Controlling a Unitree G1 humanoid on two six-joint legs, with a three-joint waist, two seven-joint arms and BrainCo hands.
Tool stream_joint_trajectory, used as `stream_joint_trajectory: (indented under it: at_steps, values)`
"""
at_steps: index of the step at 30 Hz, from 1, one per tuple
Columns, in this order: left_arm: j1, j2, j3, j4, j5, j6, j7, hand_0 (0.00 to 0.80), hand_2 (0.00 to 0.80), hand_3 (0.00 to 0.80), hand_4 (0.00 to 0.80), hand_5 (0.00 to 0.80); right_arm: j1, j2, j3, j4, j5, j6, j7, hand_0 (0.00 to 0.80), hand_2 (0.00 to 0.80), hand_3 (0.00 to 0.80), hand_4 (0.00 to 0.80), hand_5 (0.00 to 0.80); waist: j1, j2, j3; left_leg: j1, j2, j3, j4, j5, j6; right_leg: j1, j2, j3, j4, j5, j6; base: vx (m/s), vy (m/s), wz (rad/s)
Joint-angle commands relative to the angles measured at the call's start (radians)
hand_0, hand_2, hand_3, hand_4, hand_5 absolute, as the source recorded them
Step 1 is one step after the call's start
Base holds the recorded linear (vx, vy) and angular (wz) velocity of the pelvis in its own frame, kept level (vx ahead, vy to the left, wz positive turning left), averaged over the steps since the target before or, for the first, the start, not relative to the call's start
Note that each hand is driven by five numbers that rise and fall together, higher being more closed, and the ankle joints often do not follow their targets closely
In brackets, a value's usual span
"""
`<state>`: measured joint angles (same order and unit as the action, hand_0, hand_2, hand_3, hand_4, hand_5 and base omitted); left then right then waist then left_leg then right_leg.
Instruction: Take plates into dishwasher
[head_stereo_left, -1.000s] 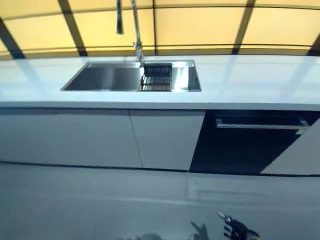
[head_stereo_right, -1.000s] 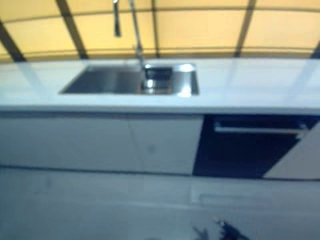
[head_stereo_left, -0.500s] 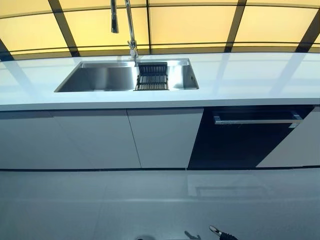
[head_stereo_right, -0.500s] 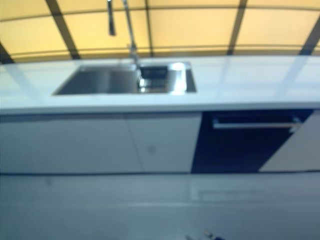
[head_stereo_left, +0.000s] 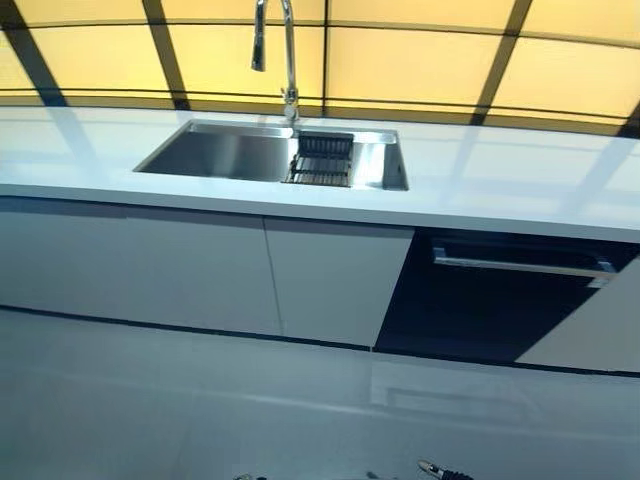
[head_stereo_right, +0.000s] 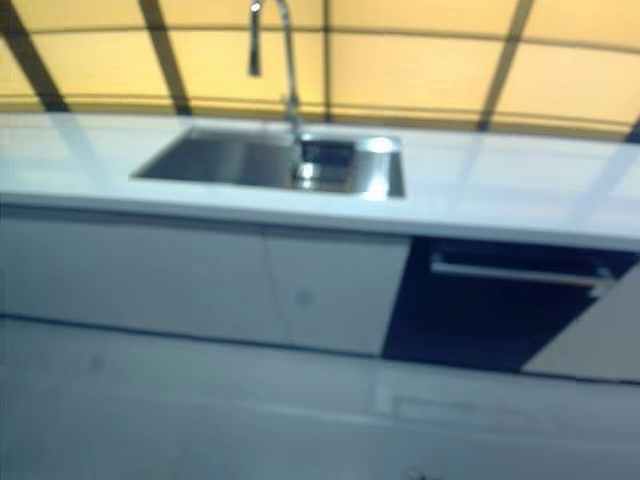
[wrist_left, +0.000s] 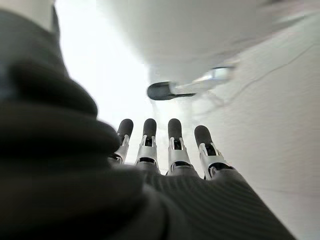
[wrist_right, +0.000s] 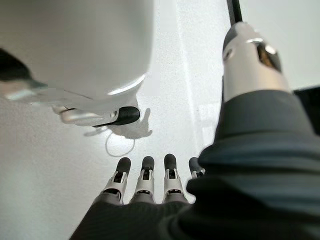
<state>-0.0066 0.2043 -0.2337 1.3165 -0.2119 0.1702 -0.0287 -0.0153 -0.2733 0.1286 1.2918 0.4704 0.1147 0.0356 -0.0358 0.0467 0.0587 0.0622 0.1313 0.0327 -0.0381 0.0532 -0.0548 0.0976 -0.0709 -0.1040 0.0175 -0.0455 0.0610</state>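
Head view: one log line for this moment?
dishwasher: shut | sink: no plates seen | left hand: open, empty | right hand: open, empty

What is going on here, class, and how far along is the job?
Nothing is being handled yet. The robot faces a long white countertop with a stainless steel sink, a tall chrome tap and a dark slatted rack in the sink's right part. The dark dishwasher door with a silver bar handle, below the counter to the right, is closed. No plates are in view. The left hand and right hand hang over the floor, fingers straight and holding nothing.
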Motion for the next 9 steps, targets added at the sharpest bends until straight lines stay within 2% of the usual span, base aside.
stream_joint_trajectory:
  at_steps: [1, 4, 9]
  values:
    - [-0.055, 0.014, 0.012, 0.032, -0.02, -0.018, -0.007, 0.0, 0.0, 0.0, 0.0, 0.0, -0.059, 0.017, -0.023, 0.052, -0.03, 0.006, -0.008, 0.0, 0.0, 0.0, 0.0, 0.0, 0.011, -0.058, -0.006, 0.056, -0.1, 0.043, -0.008, -0.071, 0.043, 0.001, -0.017, 0.024, -0.094, 0.099, 0.016, 0.026, 0.037, -0.1]
    - [-0.051, 0.012, 0.014, 0.033, -0.027, -0.024, -0.003, 0.0, 0.0, 0.0, 0.0, 0.0, -0.055, 0.023, -0.031, 0.058, -0.013, 0.005, -0.009, 0.0, 0.0, 0.0, 0.0, 0.0, 0.01, -0.052, -0.014, 0.062, -0.11, 0.043, -0.026, -0.071, 0.044, -0.002, -0.022, 0.016, -0.091, 0.102, 0.024, 0.005, 0.034, -0.13]
    - [-0.05, 0.026, 0.019, 0.03, -0.036, -0.028, -0.013, 0.0, 0.0, 0.0, 0.0, 0.0, -0.05, 0.034, -0.024, 0.058, -0.022, 0.0, -0.004, 0.0, 0.0, 0.0, 0.0, 0.0, 0.007, -0.045, -0.022, 0.064, -0.118, 0.04, -0.046, -0.068, 0.05, -0.007, -0.02, 0.017, -0.099, 0.103, 0.027, -0.003, 0.005, -0.01]
